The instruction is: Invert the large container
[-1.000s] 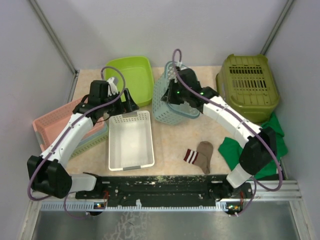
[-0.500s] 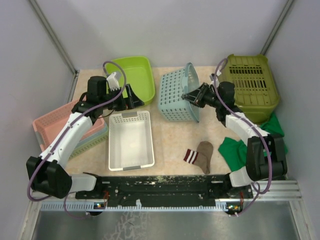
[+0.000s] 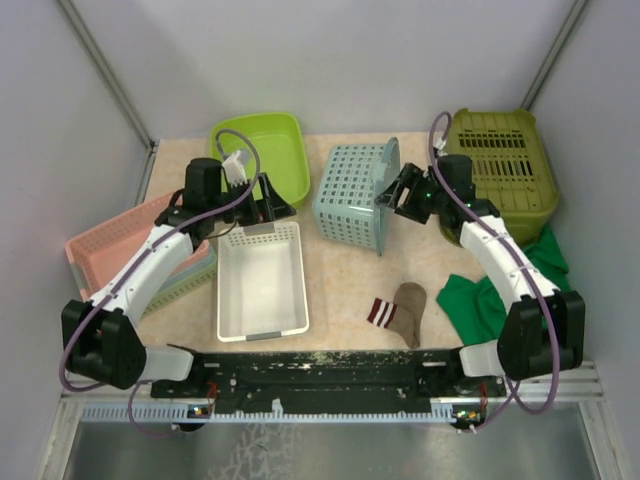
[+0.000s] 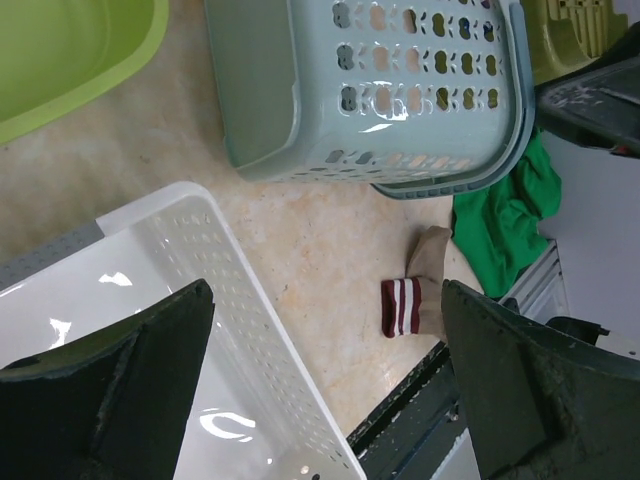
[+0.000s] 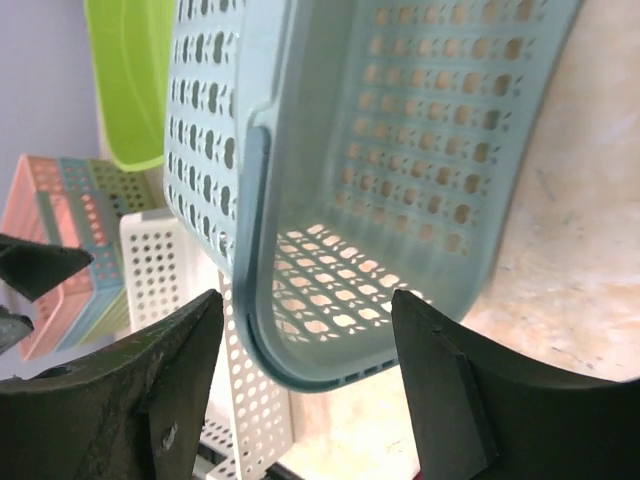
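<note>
Pale blue perforated plastic basket [image 4: 380, 90] is cut at 12 o'clock in both wrist views. In the left wrist view, lime green plastic tub [image 4: 60, 50] is cropped at 11 o'clock and white perforated plastic tray [image 4: 250, 330] at 7. Overhead, pink slatted plastic crate [image 3: 95, 250] is partly covered by left arm [image 3: 150, 262].

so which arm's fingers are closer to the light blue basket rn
Right. The right fingers are spread open right at the blue basket's rim. The left fingers hang open over the white bin, a clear gap away on the basket's other side.
</note>
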`<state>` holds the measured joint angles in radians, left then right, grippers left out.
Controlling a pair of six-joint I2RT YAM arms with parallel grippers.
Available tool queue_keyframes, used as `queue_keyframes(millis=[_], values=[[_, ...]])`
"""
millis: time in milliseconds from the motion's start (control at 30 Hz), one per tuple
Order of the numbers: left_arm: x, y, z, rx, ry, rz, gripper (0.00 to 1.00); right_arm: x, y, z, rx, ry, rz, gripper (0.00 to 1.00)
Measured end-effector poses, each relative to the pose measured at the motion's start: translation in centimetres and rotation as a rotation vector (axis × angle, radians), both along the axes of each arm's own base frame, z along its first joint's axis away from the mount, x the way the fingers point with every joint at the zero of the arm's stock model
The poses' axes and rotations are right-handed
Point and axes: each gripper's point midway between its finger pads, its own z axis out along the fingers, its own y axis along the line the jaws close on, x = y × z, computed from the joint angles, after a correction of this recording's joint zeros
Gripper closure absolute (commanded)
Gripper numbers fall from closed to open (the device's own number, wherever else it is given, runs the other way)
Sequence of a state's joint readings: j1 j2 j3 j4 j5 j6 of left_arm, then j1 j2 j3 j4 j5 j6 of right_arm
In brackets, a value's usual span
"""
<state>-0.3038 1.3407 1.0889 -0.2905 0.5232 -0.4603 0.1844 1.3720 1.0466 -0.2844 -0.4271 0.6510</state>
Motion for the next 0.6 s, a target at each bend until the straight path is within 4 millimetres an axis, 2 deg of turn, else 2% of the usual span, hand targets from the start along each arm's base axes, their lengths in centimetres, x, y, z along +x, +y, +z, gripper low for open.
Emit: queue_keyframes(millis=[133, 233, 333, 433, 600], values=[[0.1, -0.8, -0.3, 0.008, -0.021, -0.01, 0.01, -0.1, -0.8, 2.8, -0.131, -0.056, -0.067, 0.32], [0.9, -1.5, -0.6, 0.01, -0.016, -0.029, 0.01, -0.1, -0.4, 5.0, -0.207, -0.101, -0.105, 0.33], [2.2, -2.3, -1.4, 0.009, 0.014, -0.048, 0.01, 0.2, 0.1, 6.6, -0.274, -0.128, -0.142, 0.39], [2.6, -2.8, -2.6, 0.007, 0.052, -0.064, 0.01, 1.2, 0.5, 6.9, -0.358, -0.119, -0.182, 0.41], [2.4, -3.2, -3.4, -0.005, 0.084, -0.088, 0.01, 3.5, 0.7, 5.1, -0.512, -0.064, -0.226, 0.42]])
